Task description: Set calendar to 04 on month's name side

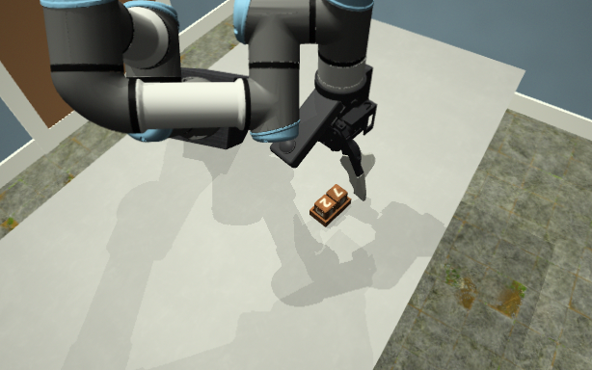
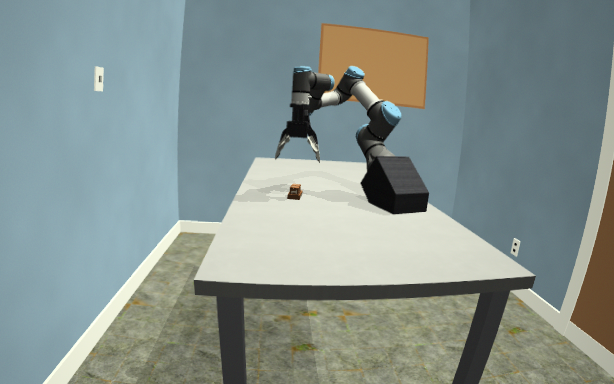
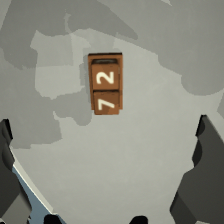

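The wooden calendar tray [image 1: 336, 211] sits on the white table with two brown cubes side by side in it. Their top faces show a 2 [image 3: 106, 77] and a 7 [image 3: 107, 103]; in the top view the 2 cube [image 1: 325, 202] is nearer and the 7 cube [image 1: 337, 193] farther. Both cubes look flat in the tray. I cannot read the side faces or a month name. My gripper [image 2: 297, 156] hangs well above the tray, open wide and empty. In the wrist view its fingers stand at the left and right edges, clear of the cubes.
The arm's black base box [image 2: 395, 184] stands on the table to the right of the tray. The table's long edge [image 1: 448, 226] runs not far beyond the tray, with the floor below it.
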You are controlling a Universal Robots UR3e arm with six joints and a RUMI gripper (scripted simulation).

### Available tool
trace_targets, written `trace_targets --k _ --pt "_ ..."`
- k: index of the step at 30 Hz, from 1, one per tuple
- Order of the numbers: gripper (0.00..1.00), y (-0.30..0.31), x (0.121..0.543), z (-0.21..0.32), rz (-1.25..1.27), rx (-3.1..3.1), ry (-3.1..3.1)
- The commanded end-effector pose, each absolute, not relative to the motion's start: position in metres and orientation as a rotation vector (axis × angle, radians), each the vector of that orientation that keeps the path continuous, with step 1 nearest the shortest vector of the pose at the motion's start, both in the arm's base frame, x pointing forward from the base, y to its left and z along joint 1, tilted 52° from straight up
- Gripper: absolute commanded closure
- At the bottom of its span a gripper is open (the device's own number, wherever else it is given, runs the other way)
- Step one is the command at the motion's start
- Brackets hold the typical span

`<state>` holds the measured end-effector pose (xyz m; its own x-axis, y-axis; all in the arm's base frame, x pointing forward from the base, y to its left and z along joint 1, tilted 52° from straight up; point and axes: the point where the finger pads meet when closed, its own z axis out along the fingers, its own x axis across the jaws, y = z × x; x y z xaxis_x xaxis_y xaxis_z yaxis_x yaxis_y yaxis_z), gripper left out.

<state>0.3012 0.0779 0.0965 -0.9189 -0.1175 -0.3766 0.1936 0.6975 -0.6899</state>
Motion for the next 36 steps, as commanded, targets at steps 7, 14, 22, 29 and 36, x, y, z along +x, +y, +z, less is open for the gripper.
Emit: trace_targets --k 7,14,22,29,36 --pt "0.0 0.091 0.295 0.107 -1.083 0.059 2.514" --pt "0.0 0.1 0.291 0.115 -1.083 0.059 2.515" --pt "0.0 0.115 0.283 0.128 -1.083 0.059 2.515" --pt "0.0 0.123 0.28 0.134 -1.083 0.059 2.515" --pt "0.0 0.129 0.277 0.14 -1.083 0.059 2.515"
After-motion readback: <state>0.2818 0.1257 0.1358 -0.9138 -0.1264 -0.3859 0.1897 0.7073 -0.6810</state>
